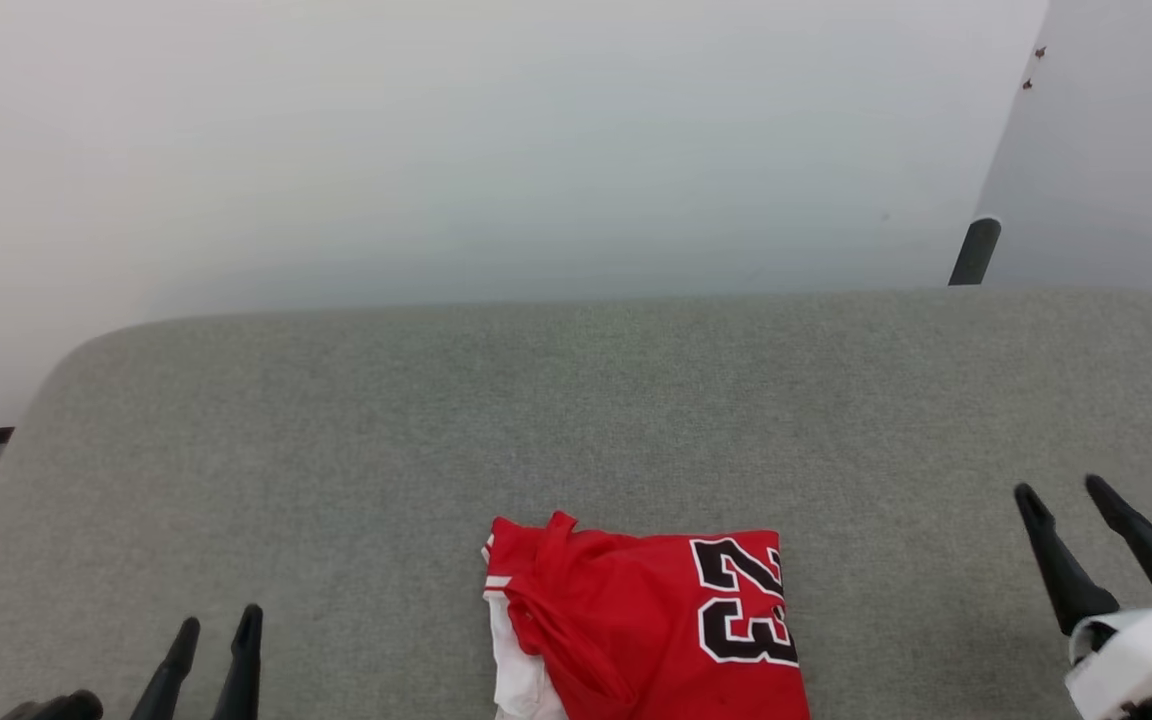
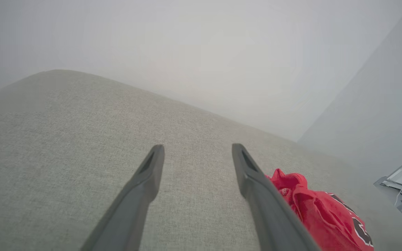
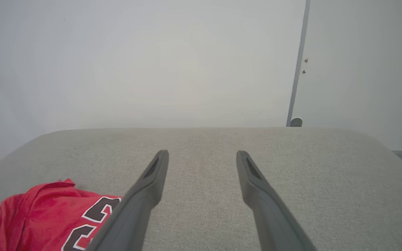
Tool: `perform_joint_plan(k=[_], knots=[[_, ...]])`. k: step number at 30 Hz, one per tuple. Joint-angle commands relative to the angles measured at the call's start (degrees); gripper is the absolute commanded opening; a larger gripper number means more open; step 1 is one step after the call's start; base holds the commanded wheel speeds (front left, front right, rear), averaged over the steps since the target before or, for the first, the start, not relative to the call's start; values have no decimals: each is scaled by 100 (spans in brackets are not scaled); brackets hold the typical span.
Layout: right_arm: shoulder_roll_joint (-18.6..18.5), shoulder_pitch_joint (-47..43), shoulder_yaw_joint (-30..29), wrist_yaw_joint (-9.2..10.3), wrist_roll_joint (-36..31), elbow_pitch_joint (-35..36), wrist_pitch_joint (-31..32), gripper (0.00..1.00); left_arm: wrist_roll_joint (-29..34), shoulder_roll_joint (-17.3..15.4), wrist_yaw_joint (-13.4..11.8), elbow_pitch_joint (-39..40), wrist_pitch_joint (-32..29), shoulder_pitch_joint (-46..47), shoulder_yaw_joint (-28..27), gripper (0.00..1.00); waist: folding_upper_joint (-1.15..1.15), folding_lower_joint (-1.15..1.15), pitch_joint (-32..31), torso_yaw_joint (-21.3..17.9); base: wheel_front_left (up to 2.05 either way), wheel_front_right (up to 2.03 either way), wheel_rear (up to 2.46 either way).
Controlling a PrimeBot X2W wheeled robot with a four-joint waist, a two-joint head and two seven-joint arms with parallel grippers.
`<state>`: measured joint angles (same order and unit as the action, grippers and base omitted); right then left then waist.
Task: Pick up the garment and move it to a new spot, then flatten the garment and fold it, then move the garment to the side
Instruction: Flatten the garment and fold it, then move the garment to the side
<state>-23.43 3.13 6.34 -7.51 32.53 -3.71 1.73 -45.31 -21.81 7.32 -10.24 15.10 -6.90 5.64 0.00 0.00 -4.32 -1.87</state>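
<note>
Garment: a folded red jersey shirt with a white sleeve and a black-and-white "23" is being shown lying on a grey fabric-covered worktop, at the middle of its near edge.
Left claw: the left claw is being held over the worktop with its dark fingers apart and empty, well left of the garment.
Right claw: the right claw is being held likewise, spread and empty, well right of the garment.
Backdrop: a pale wall is being seen behind the worktop.

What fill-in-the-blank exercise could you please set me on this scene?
1. The jersey bears the number ____.
2. In the head view, the jersey lies ____ the left hand and the right hand.
3. Both hands are ____, holding nothing.
Missing words: 23; between; open.
</note>
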Motion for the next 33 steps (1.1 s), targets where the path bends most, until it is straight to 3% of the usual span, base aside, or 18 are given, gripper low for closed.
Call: perform_joint_plan(k=[1, 15, 23, 33], knots=[[56, -115, -128, 5, -75, 34, -71, 100, 74, -36, 26, 25, -1, -45, -16, 100, 0, 0, -37, 20, 0, 0, 0], [421, -740, -775, 5, -380, 244, -79, 100, 549, -163, -11, 101, -1, 87, 11, 100, 0, 0, -118, 133, 0, 0, 0], [519, -742, -680, 5, -389, 374, 198, 100, 616, -138, -93, 123, -24, 121, 72, 100, 0, 0, -46, 278, 0, 0, 0], [551, -487, -71, 5, -60, 225, 910, 100, 571, -141, -190, 186, -88, 163, 84, 100, 0, 0, 193, 892, 0, 0, 0]])
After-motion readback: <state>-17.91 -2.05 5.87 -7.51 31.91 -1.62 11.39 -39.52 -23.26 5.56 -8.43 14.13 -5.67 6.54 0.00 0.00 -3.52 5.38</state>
